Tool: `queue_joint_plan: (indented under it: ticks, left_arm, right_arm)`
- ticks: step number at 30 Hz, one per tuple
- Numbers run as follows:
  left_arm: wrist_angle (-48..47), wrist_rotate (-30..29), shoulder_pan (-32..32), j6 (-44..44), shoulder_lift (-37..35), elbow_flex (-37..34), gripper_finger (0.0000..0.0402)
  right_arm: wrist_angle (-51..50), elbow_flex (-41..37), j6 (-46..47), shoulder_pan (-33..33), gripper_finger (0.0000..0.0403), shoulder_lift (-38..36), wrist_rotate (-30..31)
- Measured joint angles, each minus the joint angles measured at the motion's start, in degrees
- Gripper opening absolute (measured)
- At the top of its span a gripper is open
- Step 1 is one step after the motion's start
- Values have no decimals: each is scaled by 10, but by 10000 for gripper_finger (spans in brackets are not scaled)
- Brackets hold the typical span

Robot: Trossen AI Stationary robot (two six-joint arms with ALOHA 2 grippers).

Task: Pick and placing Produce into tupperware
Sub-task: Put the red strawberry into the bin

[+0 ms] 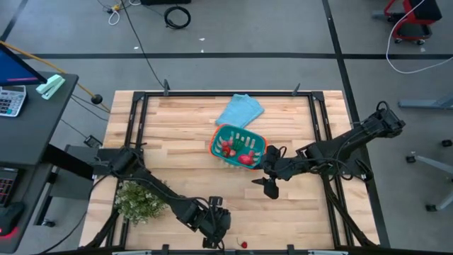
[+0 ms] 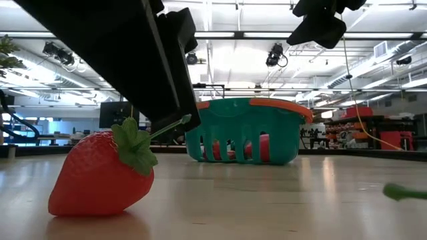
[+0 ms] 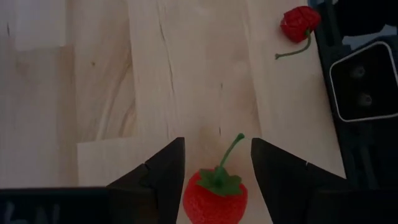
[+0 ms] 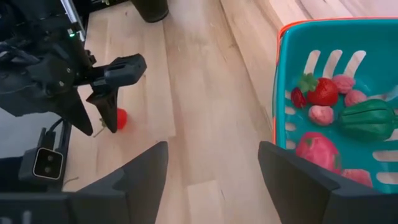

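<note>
A red strawberry with a green top (image 3: pixel 214 198) lies on its side on the table near the near edge, also in the low view (image 2: pixel 100 177). My left gripper (image 3: pixel 217 174) is open, one finger on either side of it, with a gap showing. A second red piece with a green stem (image 3: pixel 298 23) lies close by at the near edge (image 1: pixel 244 244). The teal basket with the orange rim (image 1: pixel 225 132) stands mid-table and holds several red pieces and a green one (image 4: pixel 367 118). My right gripper (image 4: pixel 214 180) hovers open above the table beside the basket's near right side (image 1: pixel 269 185).
A light-blue cloth (image 1: pixel 239 110) lies beyond the basket toward the far edge. A bushy pale-green plant (image 1: pixel 138 202) stands near the left arm at the near left. A dark camera block (image 3: pixel 364 81) sits at the near edge beside the second red piece.
</note>
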Motion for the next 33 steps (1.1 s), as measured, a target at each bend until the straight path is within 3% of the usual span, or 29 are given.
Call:
queue_joint_plan:
  ticks: [18,26,33]
  left_arm:
    - [5,-2,1,-9,32,-1,172]
    - [5,-2,0,-41,32,4,132]
    - [5,-2,0,-52,32,4,70]
  right_arm:
    - [-2,0,0,0,256,0,0]
    - [-2,0,-1,0,254,0,0]
    - [-2,0,-5,0,254,0,0]
